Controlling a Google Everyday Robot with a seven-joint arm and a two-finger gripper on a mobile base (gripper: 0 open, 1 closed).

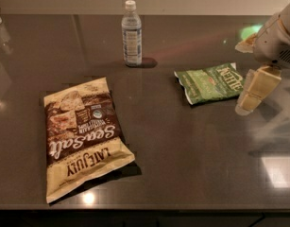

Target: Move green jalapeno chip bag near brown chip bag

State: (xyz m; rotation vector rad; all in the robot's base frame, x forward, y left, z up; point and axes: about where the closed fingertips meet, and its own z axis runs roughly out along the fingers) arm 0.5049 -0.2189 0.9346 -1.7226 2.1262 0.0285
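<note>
The green bag (pixel 209 83) is seen lying flat on the counter (pixel 191 155), right of centre. The brown bag (pixel 83 135) is laid well apart from it, at the lower left. A water bottle (pixel 131 33) is stood upright at the upper middle. The gripper (pixel 243 77) is found at the right edge, just beside the green bag's right end. Its fingers (pixel 256 90) are spread apart, with nothing grasped.
</note>
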